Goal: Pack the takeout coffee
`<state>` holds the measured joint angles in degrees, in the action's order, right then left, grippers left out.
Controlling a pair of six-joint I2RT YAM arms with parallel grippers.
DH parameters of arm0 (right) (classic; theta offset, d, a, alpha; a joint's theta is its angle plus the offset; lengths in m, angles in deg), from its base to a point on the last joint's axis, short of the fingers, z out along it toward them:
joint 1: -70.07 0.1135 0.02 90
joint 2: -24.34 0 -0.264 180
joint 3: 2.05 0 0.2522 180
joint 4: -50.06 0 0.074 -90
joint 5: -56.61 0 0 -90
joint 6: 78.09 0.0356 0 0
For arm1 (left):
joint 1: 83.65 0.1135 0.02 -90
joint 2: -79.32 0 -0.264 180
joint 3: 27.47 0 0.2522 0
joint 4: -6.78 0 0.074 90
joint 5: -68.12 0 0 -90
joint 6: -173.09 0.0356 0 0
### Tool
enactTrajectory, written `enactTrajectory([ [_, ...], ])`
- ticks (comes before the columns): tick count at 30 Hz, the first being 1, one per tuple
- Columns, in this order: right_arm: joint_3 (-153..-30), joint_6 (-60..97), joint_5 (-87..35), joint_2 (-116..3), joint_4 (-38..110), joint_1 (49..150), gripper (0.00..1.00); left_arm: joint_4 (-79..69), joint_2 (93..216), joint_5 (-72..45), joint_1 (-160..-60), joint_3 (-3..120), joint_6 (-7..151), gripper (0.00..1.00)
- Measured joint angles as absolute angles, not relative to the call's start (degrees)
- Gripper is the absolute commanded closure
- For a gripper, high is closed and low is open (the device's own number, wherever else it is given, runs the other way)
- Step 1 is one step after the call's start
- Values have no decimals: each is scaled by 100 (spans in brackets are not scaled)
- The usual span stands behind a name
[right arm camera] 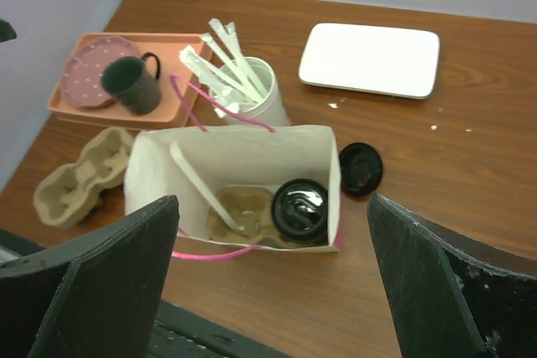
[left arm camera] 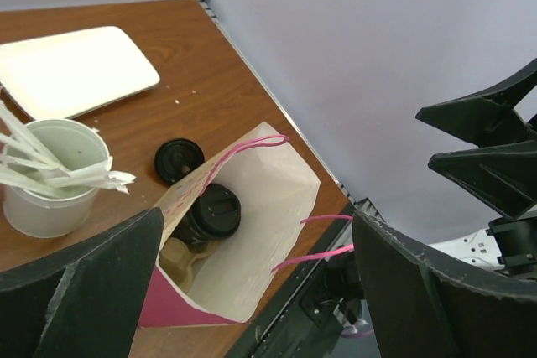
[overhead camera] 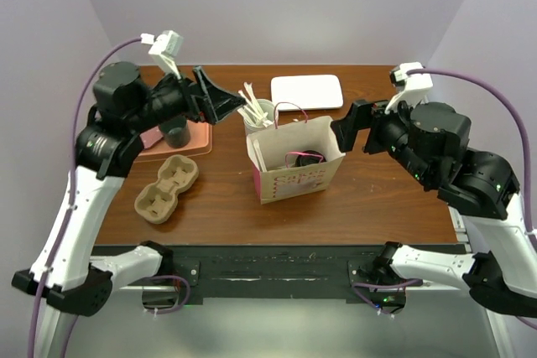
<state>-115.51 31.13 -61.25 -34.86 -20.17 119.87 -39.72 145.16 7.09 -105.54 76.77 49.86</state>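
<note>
Status at this frame:

- Left gripper [overhead camera: 225, 100] had its fingers spread wide with nothing between them. It hung high above and to the front left of the bag.
- Right gripper [overhead camera: 342, 132] was also spread and empty, just off the bag's right end.
- Takeout coffee [right arm camera: 299, 207] was inside the bag at its right end, upright, lid on. It sat on a cardboard carrier [right arm camera: 239, 211] on the bag floor. Couldn't tell if it was fully seated in a pocket.
- A stirrer [right arm camera: 197, 182] leaned across the inside of the bag's left half.
- The packing step looked done to me.

Risks from here:

- The pink handles [right arm camera: 205, 251] stood loose above and outside the rim. A finger hooking one on the way out would drag or tip the bag, which is light paper.
- The load sat at the right end, so a nudge to that end from the right gripper could topple the bag and spill the cup.
- The white cup of stirrers [right arm camera: 264, 94] was touching or nearly touching the back of the bag. A low sweep by the left arm would knock it over.
- A spare black lid [right arm camera: 361, 168] lay just behind the bag, easy to scatter.
</note>
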Motion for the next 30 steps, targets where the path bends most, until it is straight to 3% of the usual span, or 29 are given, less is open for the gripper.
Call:
enactTrajectory([
  [11, -11551, 4433, -6097, -2957, -2214, 11987, 2, -3434, 12739, 124, -10554, 6787, 5281, 0],
  [30, -11564, 4553, -6134, -3025, -2122, 11987, 2, -3399, 12767, -154, -10554, 6221, 5272, 0],
])
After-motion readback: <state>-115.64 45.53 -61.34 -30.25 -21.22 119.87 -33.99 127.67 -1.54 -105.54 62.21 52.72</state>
